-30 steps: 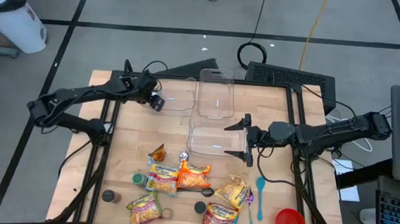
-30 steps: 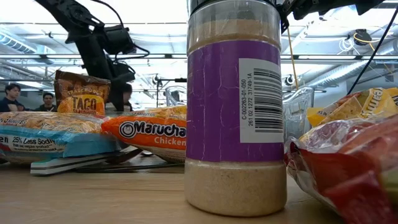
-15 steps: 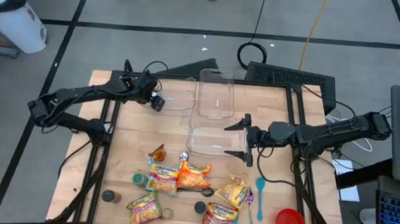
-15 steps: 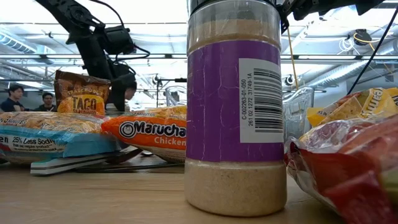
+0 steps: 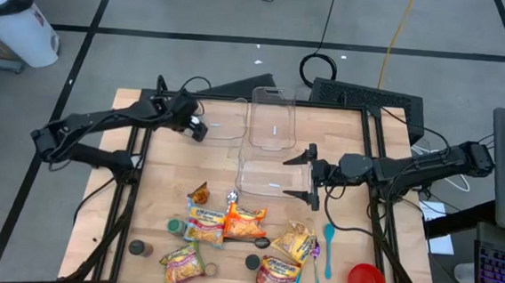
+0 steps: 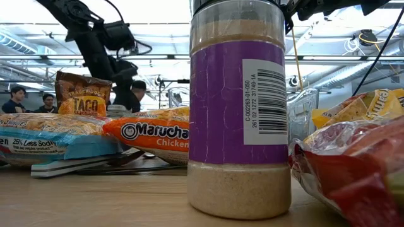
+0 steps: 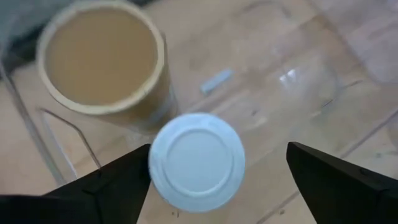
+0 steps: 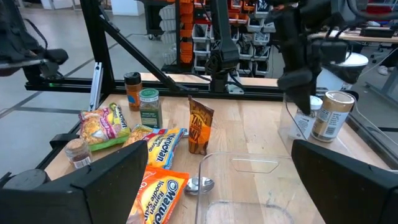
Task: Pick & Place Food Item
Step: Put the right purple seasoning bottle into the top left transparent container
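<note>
The left jaws stand spread wide and empty above the clear bin (image 5: 223, 122) at the far left of the bench (image 5: 159, 197). In the left wrist view a finger shows on either side of the white-lidded jar (image 7: 196, 160), neither one touching it. Compared with half a second ago, the left arm (image 5: 102, 124) has eased its elbow slightly outward, and in the low view its wrist sits a little higher. I read that as the arm backing off a finished placement, so this item looks delivered and the next pick can begin.

The jar stands upright inside the bin, just beside a tan can (image 7: 102, 59). It has a round, flat, smooth lid and, in the right wrist view, a pale printed label. It should stay put.

Nearer the front edge lies the unsorted pile: a taco packet (image 5: 199, 193), ramen packets (image 5: 245, 223) and a spice jar (image 6: 238, 107).

Further right, the right jaws are also released, spread wide over the middle clear bin (image 5: 264, 173) and holding nothing. The right arm (image 5: 393, 169) has not shifted. A blue spoon (image 5: 328, 247) and a red bowl (image 5: 366, 281) sit at the front right.
</note>
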Robot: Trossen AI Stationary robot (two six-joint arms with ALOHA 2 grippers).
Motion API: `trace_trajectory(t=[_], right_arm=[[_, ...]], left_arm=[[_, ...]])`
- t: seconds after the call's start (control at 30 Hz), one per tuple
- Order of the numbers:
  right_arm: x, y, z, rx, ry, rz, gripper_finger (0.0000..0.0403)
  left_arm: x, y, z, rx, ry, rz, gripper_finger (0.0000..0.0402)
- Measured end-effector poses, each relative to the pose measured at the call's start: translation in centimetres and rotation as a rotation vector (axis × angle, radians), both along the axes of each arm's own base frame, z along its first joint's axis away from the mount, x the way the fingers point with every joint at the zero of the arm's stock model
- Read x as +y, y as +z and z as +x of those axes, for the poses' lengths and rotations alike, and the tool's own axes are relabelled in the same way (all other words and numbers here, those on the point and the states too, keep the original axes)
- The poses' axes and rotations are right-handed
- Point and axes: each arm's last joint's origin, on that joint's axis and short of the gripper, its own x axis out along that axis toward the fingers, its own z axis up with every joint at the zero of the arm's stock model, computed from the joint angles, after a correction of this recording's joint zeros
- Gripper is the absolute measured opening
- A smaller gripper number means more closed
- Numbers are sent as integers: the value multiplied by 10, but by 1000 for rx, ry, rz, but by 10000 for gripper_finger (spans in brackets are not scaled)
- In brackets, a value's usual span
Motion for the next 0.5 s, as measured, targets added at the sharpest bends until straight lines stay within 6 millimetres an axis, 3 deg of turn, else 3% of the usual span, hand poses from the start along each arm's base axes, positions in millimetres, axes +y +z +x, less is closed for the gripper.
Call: trace_trajectory(t=[0.2,0.5], right_arm=[[0,0,0,0,0,0,391],[0,0,0,3,0,0,391]], left_arm=[[-7,34,-10,-117,0,95,351],[-31,85,-43,-299,7,238,351]])
